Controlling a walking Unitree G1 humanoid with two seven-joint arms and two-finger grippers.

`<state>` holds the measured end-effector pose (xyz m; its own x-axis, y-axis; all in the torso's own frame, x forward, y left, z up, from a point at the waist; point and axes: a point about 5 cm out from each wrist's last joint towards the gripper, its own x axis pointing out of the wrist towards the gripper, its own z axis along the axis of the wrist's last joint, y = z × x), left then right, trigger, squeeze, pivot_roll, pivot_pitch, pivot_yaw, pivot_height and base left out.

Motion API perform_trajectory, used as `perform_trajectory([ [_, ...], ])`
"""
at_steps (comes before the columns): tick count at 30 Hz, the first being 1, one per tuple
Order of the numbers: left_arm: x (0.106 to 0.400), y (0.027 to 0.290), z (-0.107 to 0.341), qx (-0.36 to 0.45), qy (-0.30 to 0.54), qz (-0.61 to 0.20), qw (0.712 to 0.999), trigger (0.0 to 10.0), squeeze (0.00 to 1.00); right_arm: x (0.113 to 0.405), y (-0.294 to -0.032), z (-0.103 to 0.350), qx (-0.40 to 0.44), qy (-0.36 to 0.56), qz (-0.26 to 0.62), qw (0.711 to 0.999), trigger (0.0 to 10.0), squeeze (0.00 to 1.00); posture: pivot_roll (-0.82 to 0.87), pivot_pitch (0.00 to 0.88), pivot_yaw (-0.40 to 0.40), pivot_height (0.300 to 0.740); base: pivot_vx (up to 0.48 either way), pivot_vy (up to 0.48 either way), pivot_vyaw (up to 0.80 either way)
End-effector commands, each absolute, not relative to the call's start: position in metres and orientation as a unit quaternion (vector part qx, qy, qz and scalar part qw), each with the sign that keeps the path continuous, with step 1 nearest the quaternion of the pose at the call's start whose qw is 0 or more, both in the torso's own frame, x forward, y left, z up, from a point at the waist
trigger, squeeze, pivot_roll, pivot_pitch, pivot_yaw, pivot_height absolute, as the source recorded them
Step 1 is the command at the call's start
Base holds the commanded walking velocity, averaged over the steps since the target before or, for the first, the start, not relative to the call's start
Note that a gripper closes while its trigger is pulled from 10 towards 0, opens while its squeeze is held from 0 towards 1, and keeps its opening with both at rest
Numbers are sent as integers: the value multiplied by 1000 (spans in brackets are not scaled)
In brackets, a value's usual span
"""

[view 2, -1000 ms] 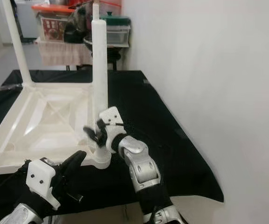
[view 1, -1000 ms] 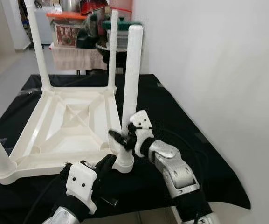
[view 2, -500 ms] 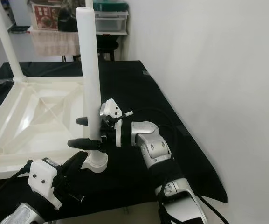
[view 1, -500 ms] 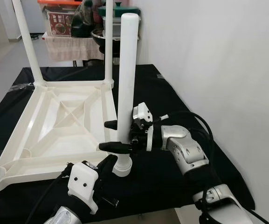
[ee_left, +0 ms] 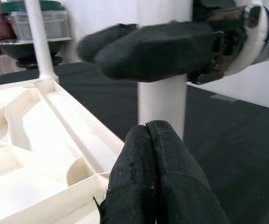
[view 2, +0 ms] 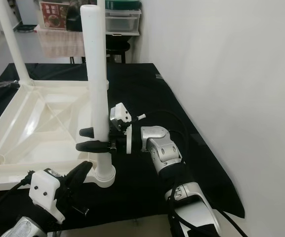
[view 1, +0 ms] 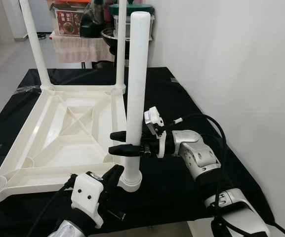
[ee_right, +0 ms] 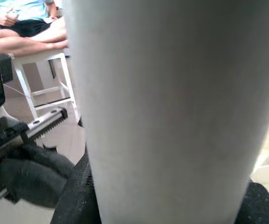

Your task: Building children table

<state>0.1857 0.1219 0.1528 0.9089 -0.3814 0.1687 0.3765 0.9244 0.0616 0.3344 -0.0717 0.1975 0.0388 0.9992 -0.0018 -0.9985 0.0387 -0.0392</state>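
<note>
The white plastic children's table (view 1: 58, 133) lies upside down on the black-clothed desk (view 1: 191, 98), its ribbed underside facing up, and the near white round plastic leg (view 1: 135, 89) stands upright in the table's front corner socket (view 1: 131, 180) nearest the wall, its long axis vertical and its blunt end pointing at the ceiling. Two more white legs (view 1: 33, 47) rise straight from the far corners, and another shows at the table's near-left corner. The right tool (view 1: 123, 142) reaches in from the wall side of that near leg, level, with its two long black fingers (view 2: 94, 146) clasped around the leg's lower part, one in front and one behind, above the socket. The left tool (ee_left: 155, 182) sits low at the desk's front edge just before the socket, its fingertips pressed together on nothing, pointing at the leg's base without touching it. Beyond the desk a shelf carries a clear lidded plastic box (view 2: 122, 19) and other pots.
</note>
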Motion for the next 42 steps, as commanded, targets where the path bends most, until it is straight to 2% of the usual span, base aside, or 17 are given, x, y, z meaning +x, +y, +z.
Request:
perform_trajectory([
  [1,184,121,153,12,-89,-197,976,10000,0,334,-80,201,-29,-21,676,736,0,0,69,14,-86,740,0,0,0],
  [4,184,121,154,12,-90,-196,976,10000,0,333,-85,197,-42,-15,638,769,0,0,67,19,-88,740,0,0,0],
  [6,183,123,155,13,-90,-196,976,10000,0,335,-78,174,-50,26,472,880,0,0,60,36,-89,740,0,0,0],
  [7,183,123,155,13,-90,-196,976,10000,0,335,-78,174,-50,26,472,880,0,0,60,36,-89,740,0,0,0],
  [8,183,124,156,13,-91,-195,976,10000,0,331,-77,162,-40,48,348,935,0,0,58,39,-85,740,0,0,0],
  [13,183,125,156,15,-90,-196,976,10000,0,301,-57,148,-25,66,304,950,0,0,54,39,-65,740,0,0,0],
  [20,185,126,155,13,-87,-200,976,10000,0,312,-57,153,-36,50,294,954,0,0,70,32,-58,740,0,0,0],
  [21,185,126,155,14,-87,-199,976,10000,0,312,-58,151,-45,55,291,954,6745,0,74,29,-63,740,0,0,0],
  [23,185,126,155,15,-87,-198,976,10000,0,313,-58,150,-51,58,286,955,6745,0,74,29,-63,740,0,0,0],
  [24,185,126,154,15,-87,-197,976,10000,0,312,-57,150,-53,61,289,954,10000,0,77,29,-71,740,0,0,0],
  [25,185,126,154,15,-87,-197,976,10000,0,312,-57,150,-53,61,289,954,10000,0,77,29,-71,740,0,0,0],
  [26,185,125,154,15,-87,-197,976,10000,0,312,-57,152,-48,57,299,951,10000,1000,78,29,-72,740,0,0,0],
  [32,186,124,153,14,-88,-198,976,10000,0,319,-56,170,-40,13,471,881,10000,1000,87,23,-85,740,0,0,0],
  [33,186,124,153,14,-88,-198,976,10000,0,321,-58,174,-39,7,505,862,10000,278,89,20,-87,740,0,0,0],
  [34,186,124,153,14,-88,-198,976,10000,0,321,-58,174,-39,7,505,862,10000,278,89,20,-87,740,0,0,0],
  [35,186,124,153,14,-88,-198,976,10000,0,323,-60,177,-47,0,527,849,10000,0,91,19,-89,740,0,0,0],
  [42,187,123,153,15,-89,-196,976,10000,0,341,-70,191,-48,2,601,798,10000,0,104,11,-97,740,0,0,0],
])
